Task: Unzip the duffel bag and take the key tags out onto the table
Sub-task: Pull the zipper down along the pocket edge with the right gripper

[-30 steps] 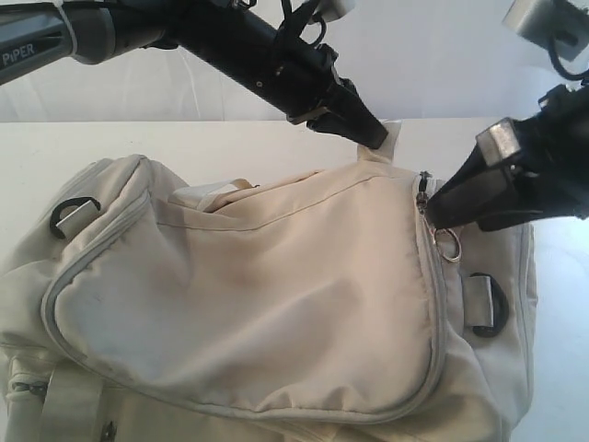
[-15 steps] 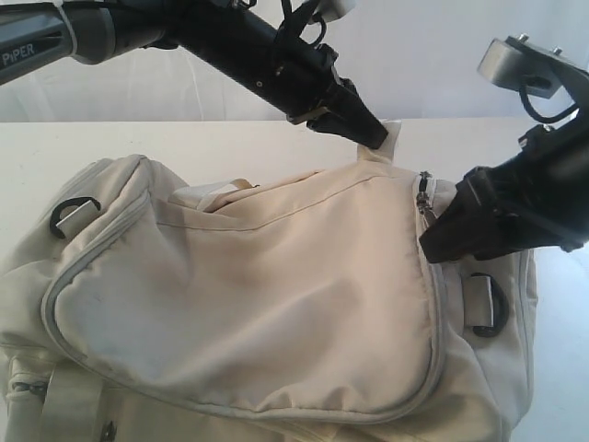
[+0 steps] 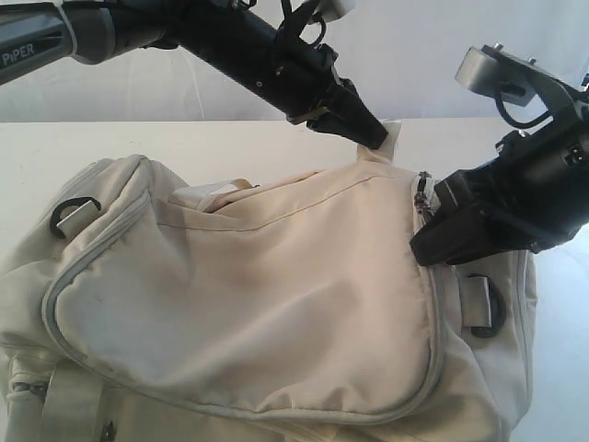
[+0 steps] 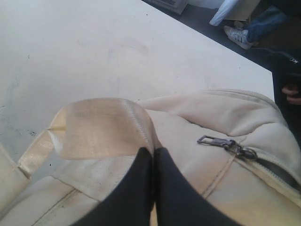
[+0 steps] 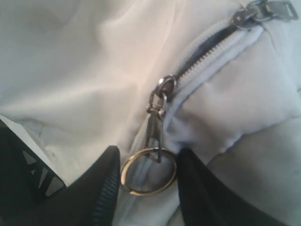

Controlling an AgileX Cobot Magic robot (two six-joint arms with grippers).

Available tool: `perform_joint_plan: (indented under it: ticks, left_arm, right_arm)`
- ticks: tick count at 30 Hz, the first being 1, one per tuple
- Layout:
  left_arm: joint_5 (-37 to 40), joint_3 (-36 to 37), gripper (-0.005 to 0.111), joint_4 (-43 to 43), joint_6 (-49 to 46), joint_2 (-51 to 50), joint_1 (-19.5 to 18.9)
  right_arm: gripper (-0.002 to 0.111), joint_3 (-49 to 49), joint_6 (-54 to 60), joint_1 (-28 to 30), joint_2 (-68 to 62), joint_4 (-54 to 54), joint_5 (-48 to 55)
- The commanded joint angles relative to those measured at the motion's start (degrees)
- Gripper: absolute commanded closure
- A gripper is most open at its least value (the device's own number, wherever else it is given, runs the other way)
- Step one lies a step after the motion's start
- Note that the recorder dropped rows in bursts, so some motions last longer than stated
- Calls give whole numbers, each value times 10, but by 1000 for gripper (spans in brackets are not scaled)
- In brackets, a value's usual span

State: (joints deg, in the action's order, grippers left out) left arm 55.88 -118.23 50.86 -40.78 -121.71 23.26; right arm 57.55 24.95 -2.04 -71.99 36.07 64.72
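White wall at the back, wide white counter in front, and the cream duffel bag sprawls across the lower two thirds of the exterior frame, lying on its side with a black D-ring at its left end and another at lower right. From the upper left the dark left arm reaches in, and its end effector sits at the bag's top edge, just right of centre. The left wrist view shows it best: the two black fingers are pressed tight together, pinching the satin-white strap, which loops up off the bag. On the right, the right end effector noses into the grey zipper piping at the bag's right shoulder. Up close in the right wrist view, its fingers stand part-way apart on either side of the metal ring that hangs from the zipper pull. The pads look to be right at the ring's edges, but whether they actually grip it I can't tell. A second slider sits in that frame's upper right corner.
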Motion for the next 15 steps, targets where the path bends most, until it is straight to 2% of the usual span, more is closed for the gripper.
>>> perform_joint_plan:
  ticks: [1, 4, 6, 10, 15]
  left_arm:
    - [11, -5, 107, 22, 1, 12, 2]
    - [11, -5, 107, 22, 1, 12, 2]
    - [11, -5, 107, 22, 1, 12, 2]
    - [5, -5, 107, 18, 3, 12, 2]
    - [-41, -5, 107, 10, 24, 12, 2]
  right_arm:
    - [85, -3, 7, -2, -1, 0, -2]
    - [103, -3, 6, -2, -1, 0, 5]
    - [108, -3, 3, -2, 1, -1, 19]
    - [108, -3, -17, -2, 42, -6, 48]
    - [108, -3, -64, -2, 118, -35, 52]
